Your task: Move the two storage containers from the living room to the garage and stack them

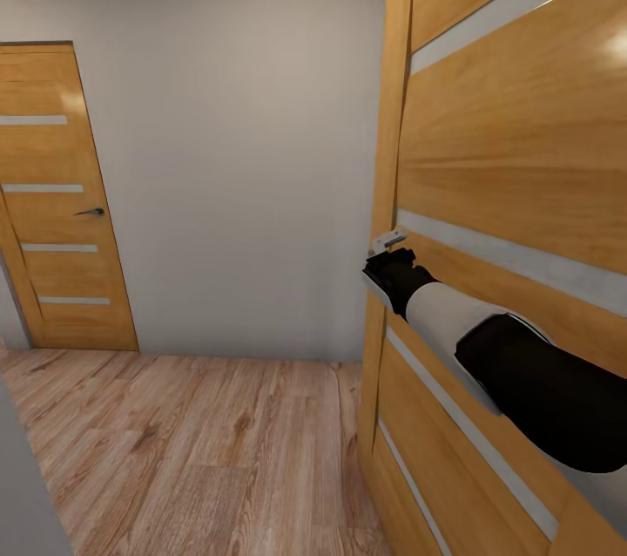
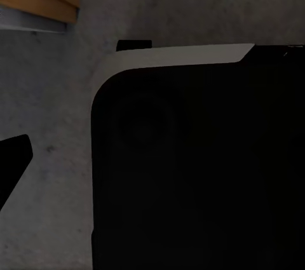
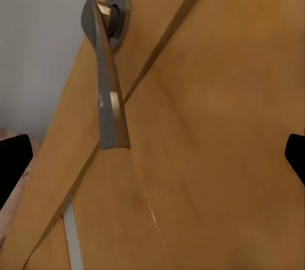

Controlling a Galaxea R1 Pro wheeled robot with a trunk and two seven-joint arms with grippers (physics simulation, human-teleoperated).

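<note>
Bins not in sight here, so no stacking done as far as shown; robot looks en route, w/ the whole carry and stack prob still ahead. Right gripper fingers apart, near wooden door handle, not touching. Left gripper: can't tell. Light wood plank flooring, pale grey wall, 2nd door closed

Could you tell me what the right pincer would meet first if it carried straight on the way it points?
Probably the wooden door, just beside its metal lever handle; depth is unclear.
</note>
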